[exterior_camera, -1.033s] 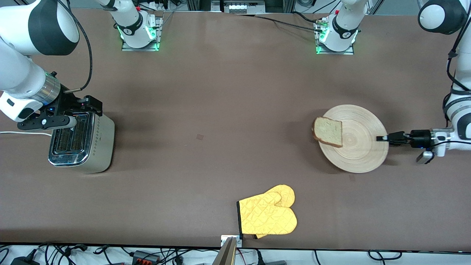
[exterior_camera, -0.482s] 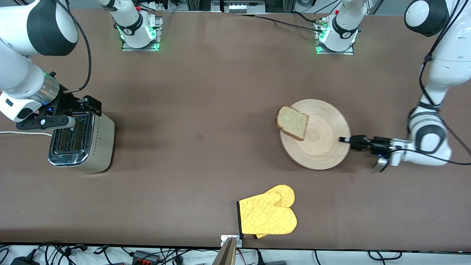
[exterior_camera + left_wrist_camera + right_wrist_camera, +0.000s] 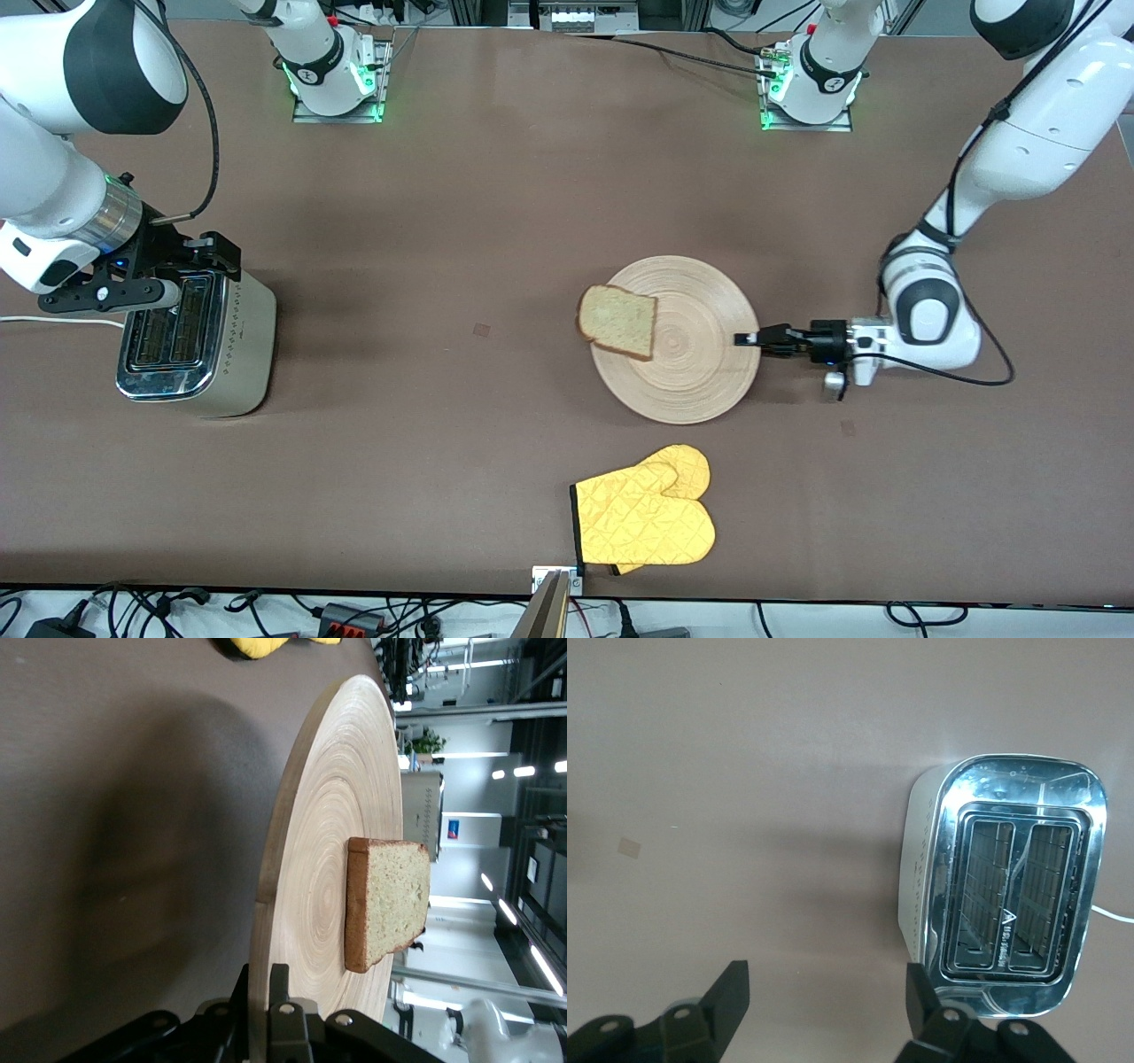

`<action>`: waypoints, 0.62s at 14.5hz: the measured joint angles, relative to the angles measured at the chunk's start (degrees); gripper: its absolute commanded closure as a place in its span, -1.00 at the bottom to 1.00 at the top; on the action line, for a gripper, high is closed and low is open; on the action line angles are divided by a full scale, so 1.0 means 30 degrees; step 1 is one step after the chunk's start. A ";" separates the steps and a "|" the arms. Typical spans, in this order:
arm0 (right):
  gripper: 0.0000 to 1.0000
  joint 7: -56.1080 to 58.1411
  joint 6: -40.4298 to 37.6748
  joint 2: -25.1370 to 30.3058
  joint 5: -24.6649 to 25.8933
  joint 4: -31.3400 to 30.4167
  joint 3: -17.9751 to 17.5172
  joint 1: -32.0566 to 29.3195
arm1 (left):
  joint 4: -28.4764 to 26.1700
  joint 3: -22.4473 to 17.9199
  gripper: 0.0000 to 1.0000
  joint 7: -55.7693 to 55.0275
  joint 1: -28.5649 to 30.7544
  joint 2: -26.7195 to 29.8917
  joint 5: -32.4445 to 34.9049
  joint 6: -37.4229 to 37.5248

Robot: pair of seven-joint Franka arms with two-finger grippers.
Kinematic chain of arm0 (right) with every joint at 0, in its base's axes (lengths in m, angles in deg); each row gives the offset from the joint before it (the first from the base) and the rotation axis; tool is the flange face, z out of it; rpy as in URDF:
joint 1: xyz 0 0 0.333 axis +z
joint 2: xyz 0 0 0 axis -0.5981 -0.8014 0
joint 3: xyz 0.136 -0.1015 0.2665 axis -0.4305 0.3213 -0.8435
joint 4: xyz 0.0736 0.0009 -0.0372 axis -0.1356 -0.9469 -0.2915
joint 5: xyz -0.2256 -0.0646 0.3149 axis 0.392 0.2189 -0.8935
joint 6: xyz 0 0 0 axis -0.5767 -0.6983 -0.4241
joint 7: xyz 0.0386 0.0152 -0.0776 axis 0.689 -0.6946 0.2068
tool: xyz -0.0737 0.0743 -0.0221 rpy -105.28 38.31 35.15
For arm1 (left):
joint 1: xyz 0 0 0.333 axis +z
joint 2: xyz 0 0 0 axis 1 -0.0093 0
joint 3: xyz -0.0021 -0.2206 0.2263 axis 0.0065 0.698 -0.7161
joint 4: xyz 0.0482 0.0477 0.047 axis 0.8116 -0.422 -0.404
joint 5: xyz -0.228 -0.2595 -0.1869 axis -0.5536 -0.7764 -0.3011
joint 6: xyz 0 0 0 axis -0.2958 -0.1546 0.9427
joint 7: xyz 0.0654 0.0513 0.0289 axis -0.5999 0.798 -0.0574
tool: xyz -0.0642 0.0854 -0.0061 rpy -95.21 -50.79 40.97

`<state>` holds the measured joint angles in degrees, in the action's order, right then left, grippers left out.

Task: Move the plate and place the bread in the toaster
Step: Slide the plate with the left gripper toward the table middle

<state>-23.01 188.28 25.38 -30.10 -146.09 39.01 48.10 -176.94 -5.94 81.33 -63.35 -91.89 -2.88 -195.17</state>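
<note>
A yellow oven mitt [image 3: 645, 518] lies nearest the front camera on the bench [image 3: 443, 425]. Farther off, the left claw [image 3: 742, 338] pinches the plate [image 3: 687, 372] rim, bread [image 3: 617, 322] on its toaster-side edge. The right claw [image 3: 182, 275], fingers apart, hovers over the toaster [image 3: 199, 341].

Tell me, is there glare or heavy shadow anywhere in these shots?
Right wrist view: the toaster chrome top mirrors bright light near its rim. Left wrist view: the plate casts a broad dark shadow on the table, with ceiling lights glowing in the background. Front view: lighting even, shadows soft.
</note>
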 measured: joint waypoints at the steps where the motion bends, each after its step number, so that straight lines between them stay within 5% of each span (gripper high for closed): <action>1: -0.37 -0.0001 -0.0002 0.0000 0.0000 0.0000 0.0000 0.0000 | -0.0391 0.0616 0.98 0.0000 -0.0006 0.0040 -0.0440 -0.1170; 9: -0.22 -0.0014 -0.0204 -0.0500 -0.1059 -0.0026 0.0009 -0.0004 | -0.1133 0.1775 0.98 0.0053 -0.2996 0.0044 -0.4122 -0.5860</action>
<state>-23.05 187.67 23.89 -33.28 -146.17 39.04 48.08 -180.34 -0.61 81.49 -72.34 -91.76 -15.24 -212.75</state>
